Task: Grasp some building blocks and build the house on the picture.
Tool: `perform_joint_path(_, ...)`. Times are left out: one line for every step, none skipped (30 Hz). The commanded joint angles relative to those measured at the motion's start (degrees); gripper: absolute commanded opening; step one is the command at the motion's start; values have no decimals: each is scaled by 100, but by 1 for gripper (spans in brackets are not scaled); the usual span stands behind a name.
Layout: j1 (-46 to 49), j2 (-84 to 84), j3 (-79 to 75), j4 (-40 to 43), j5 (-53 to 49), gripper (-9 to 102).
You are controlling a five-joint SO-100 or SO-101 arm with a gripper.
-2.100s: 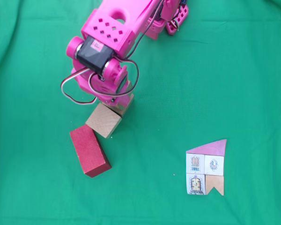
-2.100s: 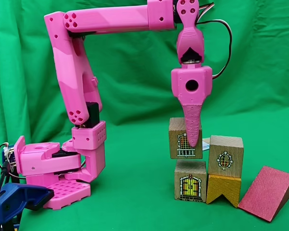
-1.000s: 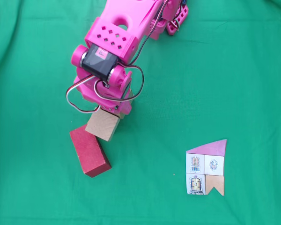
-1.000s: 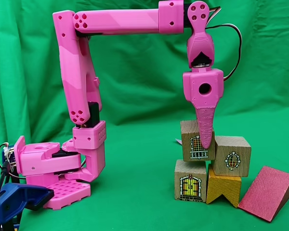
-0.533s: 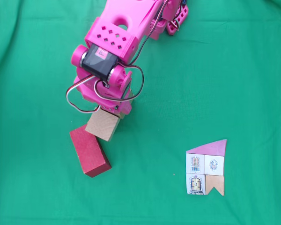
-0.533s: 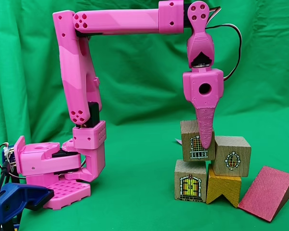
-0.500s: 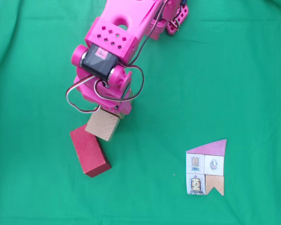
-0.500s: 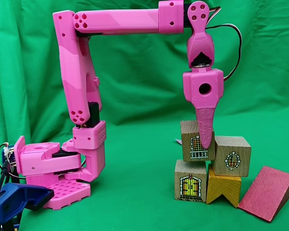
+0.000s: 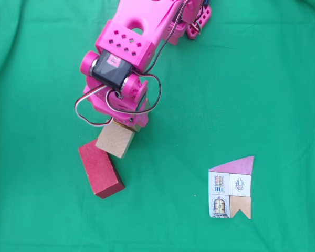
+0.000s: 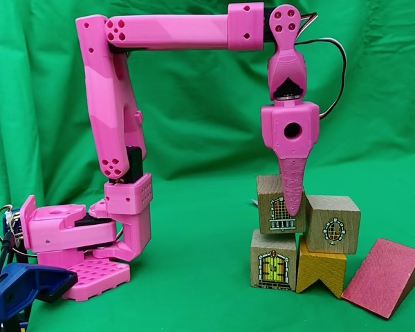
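Arm [image 10: 117, 117] stands tall at the cloth's [image 9: 262, 79] back edge, forearm level, wrist pointing straight down. Since a second ago the gripper [image 10: 292, 200] has come down slightly, window cube [image 10: 279, 205] lowering onto the door cube [image 10: 272, 259], tilted against the round-window cube [image 10: 332, 224]; placement needs redoing. Fingers pinch the window cube. Red block [image 10: 382, 277] waits right of the stack. Picture [image 9: 231, 187] lies near the front-right corner.

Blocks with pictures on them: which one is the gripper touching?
The block with the barred window, on top of the door block. The gripper presses its front; the block leans against the round-picture block beside it.
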Motion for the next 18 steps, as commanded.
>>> perform_joint_path(9, 35, -18, 9, 0, 22)
perform_joint_path(9, 35, -18, 9, 0, 22)
perform_joint_path(9, 35, -18, 9, 0, 22)
perform_joint_path(9, 35, -18, 9, 0, 22)
perform_joint_path(9, 35, -18, 9, 0, 22)
perform_joint_path(9, 35, -18, 9, 0, 22)
perform_joint_path(9, 35, -18, 9, 0, 22)
perform_joint_path(18, 35, -18, 9, -9, 22)
perform_joint_path(18, 35, -18, 9, -9, 23)
perform_joint_path(18, 35, -18, 9, -9, 23)
perform_joint_path(9, 35, -18, 9, -9, 23)
perform_joint_path(9, 35, -18, 9, -9, 23)
perform_joint_path(9, 35, -18, 9, -9, 23)
perform_joint_path(9, 35, -18, 0, -9, 23)
perform_joint_path(9, 35, -18, -9, -9, 23)
perform_joint_path(0, 35, -18, -18, -9, 23)
perform_joint_path(0, 35, -18, -18, -9, 24)
perform_joint_path(9, 35, -18, -18, -9, 26)
